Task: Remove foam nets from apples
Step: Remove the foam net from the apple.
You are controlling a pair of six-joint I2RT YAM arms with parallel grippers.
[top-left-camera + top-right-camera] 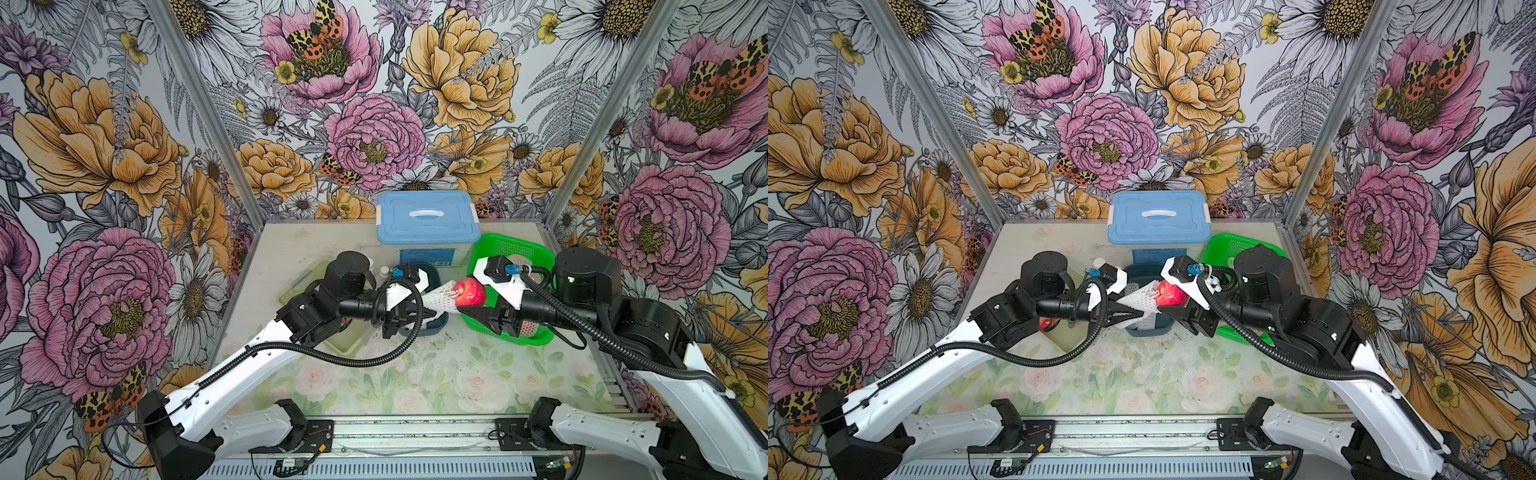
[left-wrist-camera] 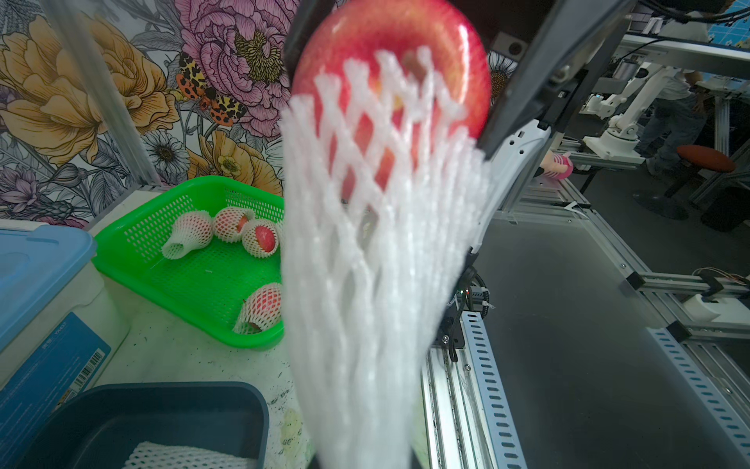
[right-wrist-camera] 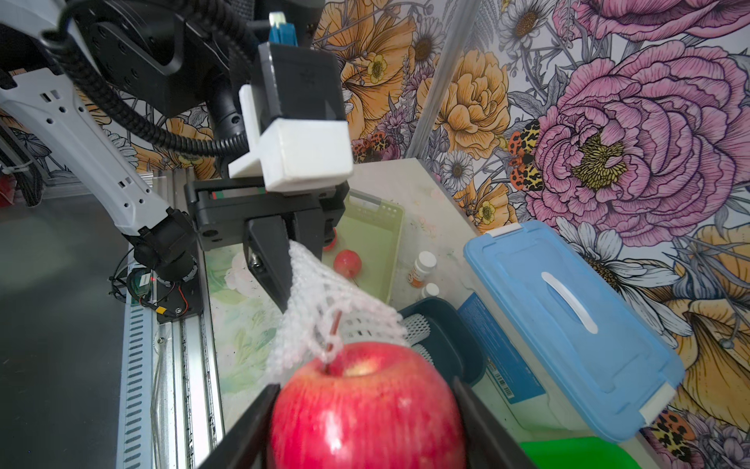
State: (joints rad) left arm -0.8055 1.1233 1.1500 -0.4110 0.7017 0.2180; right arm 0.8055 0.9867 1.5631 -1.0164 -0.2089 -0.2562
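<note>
1. Right gripper (image 3: 367,430): jaws clamped on a red apple (image 1: 470,292), held aloft near table centre.
2. Left gripper (image 3: 289,280): pinched tight on the white foam net (image 2: 377,264), stretched from the apple's stem end toward 9 o'clock.
3. Green basket (image 1: 536,338), 3 o'clock of the apple: netted apples (image 2: 261,239) inside.
4. Dark bin (image 2: 243,400), 8 o'clock, under the net: loose net (image 2: 182,459) inside.

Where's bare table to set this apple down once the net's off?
Front floral mat, between the arm bases and the bins, is bare. So is the back-left strip behind the pale green tray. Crowded: dark bin, green basket, blue-lidded box, back right.
</note>
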